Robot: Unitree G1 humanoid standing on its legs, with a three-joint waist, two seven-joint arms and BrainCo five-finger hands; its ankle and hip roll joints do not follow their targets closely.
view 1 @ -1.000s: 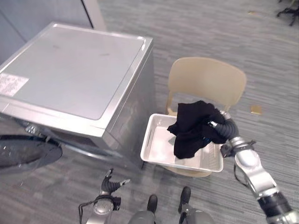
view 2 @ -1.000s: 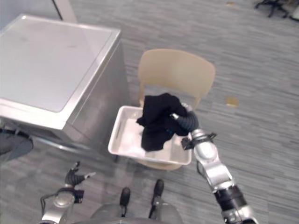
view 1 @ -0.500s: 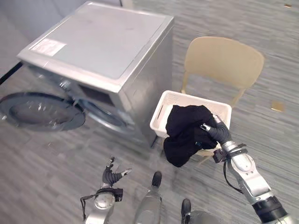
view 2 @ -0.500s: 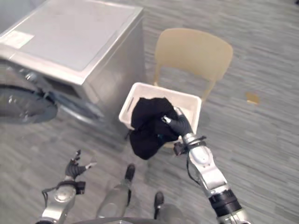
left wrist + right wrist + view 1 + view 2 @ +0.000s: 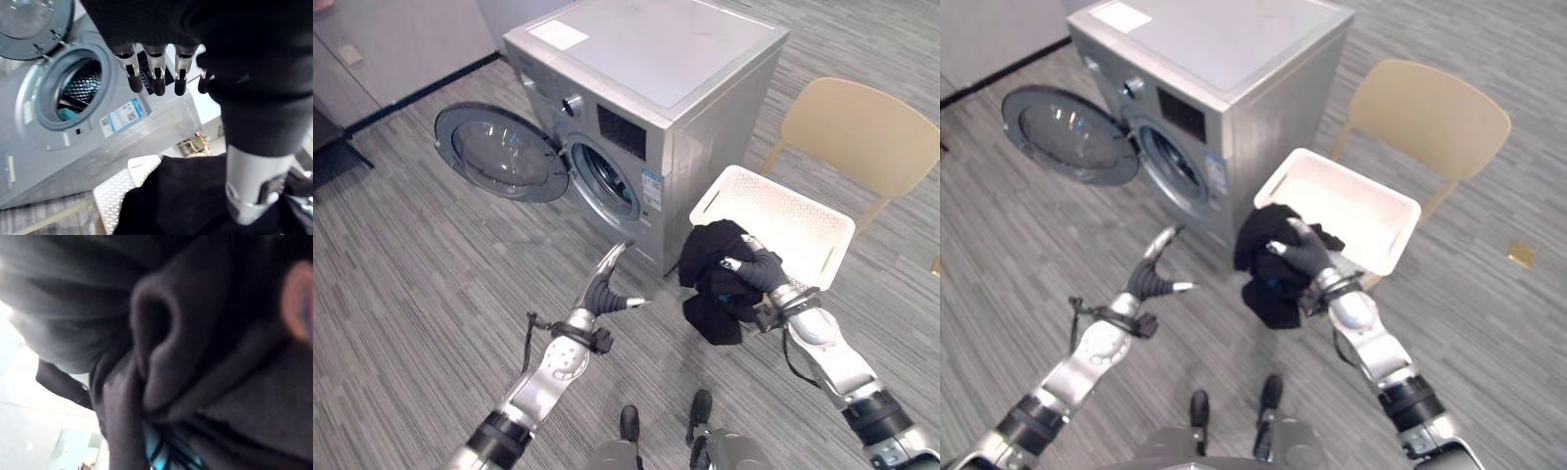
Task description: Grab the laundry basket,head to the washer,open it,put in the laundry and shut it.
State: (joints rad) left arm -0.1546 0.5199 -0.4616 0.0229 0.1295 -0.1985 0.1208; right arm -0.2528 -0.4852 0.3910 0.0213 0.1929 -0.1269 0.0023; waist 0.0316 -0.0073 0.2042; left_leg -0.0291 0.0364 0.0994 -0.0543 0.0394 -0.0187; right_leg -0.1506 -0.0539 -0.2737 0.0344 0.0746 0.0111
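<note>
- Washer [image 5: 656, 108], door [image 5: 499, 155] swung open, carries labels too small to read.
- Right hand [image 5: 754, 271] clutches black laundry [image 5: 713, 284] beside the white basket [image 5: 773, 217].
- Left hand [image 5: 604, 291] hovers, fingers straight.
- Tan chair [image 5: 862, 137] on grey striped floor [image 5: 401, 284].

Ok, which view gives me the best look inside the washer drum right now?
The left wrist view: it looks straight into the washer drum, showing its perforated wall and something teal inside. The two eye views show the opening at a slant beside the open door, its inside dark. The right wrist view shows the dark laundry.
</note>
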